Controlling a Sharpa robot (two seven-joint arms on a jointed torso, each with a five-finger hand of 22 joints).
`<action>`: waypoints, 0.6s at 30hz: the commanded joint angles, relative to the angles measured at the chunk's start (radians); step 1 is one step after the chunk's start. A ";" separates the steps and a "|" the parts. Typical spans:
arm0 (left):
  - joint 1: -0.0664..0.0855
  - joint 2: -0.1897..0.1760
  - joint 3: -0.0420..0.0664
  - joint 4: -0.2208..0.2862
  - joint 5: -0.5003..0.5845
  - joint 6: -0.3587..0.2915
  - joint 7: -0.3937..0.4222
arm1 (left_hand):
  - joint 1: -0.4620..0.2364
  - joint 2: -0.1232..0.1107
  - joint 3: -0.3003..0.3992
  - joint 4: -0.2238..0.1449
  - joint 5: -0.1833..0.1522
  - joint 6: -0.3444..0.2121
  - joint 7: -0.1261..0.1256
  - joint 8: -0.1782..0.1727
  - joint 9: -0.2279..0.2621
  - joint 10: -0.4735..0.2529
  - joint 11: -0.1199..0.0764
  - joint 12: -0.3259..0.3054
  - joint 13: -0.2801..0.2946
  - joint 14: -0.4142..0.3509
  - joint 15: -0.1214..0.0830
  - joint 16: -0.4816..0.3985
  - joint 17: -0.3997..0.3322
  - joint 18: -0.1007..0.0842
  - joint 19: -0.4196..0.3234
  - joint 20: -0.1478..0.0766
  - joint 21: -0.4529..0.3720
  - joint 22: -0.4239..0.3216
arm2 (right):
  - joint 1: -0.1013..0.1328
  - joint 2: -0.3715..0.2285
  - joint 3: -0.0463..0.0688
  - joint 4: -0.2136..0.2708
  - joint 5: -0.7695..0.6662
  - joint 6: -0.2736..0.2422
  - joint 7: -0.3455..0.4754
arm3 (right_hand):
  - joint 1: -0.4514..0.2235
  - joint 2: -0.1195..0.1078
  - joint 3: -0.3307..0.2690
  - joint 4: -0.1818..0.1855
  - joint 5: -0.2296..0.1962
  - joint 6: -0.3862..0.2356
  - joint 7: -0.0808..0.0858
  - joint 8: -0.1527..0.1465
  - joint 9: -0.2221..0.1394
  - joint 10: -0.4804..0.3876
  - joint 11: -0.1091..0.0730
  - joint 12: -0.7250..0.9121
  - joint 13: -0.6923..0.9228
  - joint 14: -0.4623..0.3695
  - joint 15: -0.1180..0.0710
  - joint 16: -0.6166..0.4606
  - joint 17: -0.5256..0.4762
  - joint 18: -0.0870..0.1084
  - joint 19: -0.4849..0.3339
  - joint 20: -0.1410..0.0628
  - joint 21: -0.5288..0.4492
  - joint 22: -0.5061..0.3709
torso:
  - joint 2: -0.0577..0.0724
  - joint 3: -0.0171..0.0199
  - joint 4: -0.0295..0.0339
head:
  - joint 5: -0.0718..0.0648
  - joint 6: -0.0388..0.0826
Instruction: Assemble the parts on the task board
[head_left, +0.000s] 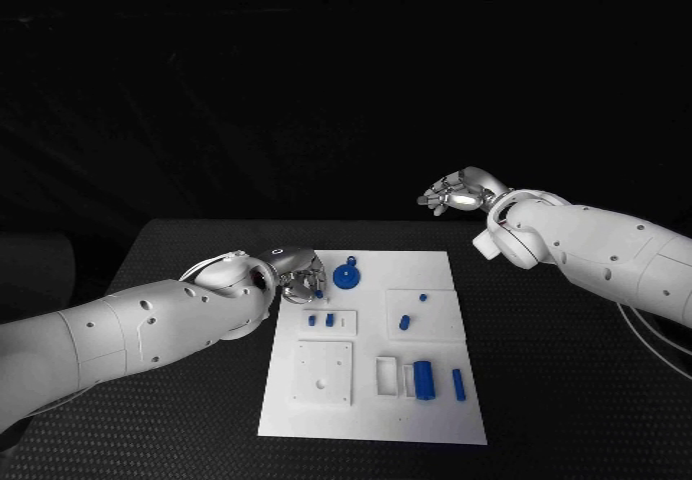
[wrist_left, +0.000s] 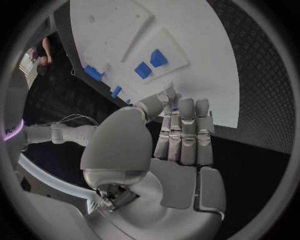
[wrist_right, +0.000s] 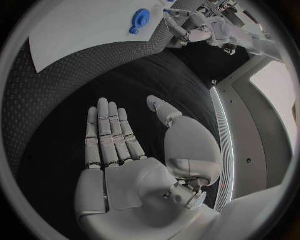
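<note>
The left hand is closed on a small part, the right hand is empty with fingers apart, and the left hand (head_left: 296, 275) sits so close to the round blue part (head_left: 346, 274) on the board (head_left: 433, 420) that it may bump it away, while the right hand (head_left: 459, 193) hangs far off.

A black table (head_left: 188, 250) stands before a dark, unlit backdrop.

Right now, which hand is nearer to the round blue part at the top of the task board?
Left. The left hand sits at the task board's left edge, just beside the round blue part. The right hand is raised beyond the board's far right corner, well away from it.
</note>
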 joint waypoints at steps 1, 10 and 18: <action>-0.001 0.008 0.000 0.000 0.005 0.010 0.010 | -0.011 0.001 0.003 0.004 0.005 0.006 0.000 0.004 0.001 0.007 0.002 0.000 0.000 0.004 -0.002 0.002 -0.002 0.005 0.003 -0.028 0.003 0.020 | 0.000 0.001 0.000 0.000 0.000 0.012 0.009 | -0.004 0.005 0.001 -0.006 0.004 -0.005 0.010 0.006 -0.001 0.006 -0.001 -0.004 0.000 0.002 0.005 -0.006 0.001 0.007 0.005 0.004 -0.004 0.001 | 0.000 0.0002 -0.0003 | -0.001 -0.001; -0.002 0.018 0.000 -0.006 0.005 0.019 0.010 | -0.011 0.001 0.004 0.003 0.005 0.006 0.000 0.003 0.001 0.008 0.002 -0.001 0.000 0.004 -0.002 0.002 -0.002 0.005 0.003 -0.028 0.003 0.020 | 0.000 0.002 0.000 0.001 0.000 0.012 0.009 | -0.004 0.005 0.000 -0.006 0.004 -0.005 0.010 0.006 -0.002 0.006 -0.001 -0.004 0.000 0.002 0.005 -0.006 0.002 0.008 0.005 0.005 -0.005 0.002 | 0.000 0.0005 -0.0003 | -0.002 -0.002; -0.002 0.016 -0.002 -0.010 0.005 0.026 0.008 | -0.011 0.001 0.004 0.003 0.005 0.006 0.000 0.003 0.000 0.008 0.002 -0.001 -0.001 0.004 -0.003 0.002 -0.003 0.005 0.003 -0.028 0.003 0.020 | 0.000 0.002 0.000 0.001 0.000 0.012 0.009 | -0.004 0.005 0.000 -0.007 0.004 -0.005 0.010 0.006 -0.002 0.006 -0.001 -0.004 0.000 0.002 0.005 -0.006 0.002 0.008 0.005 0.005 -0.006 0.002 | 0.000 0.0009 0.0008 | -0.004 -0.003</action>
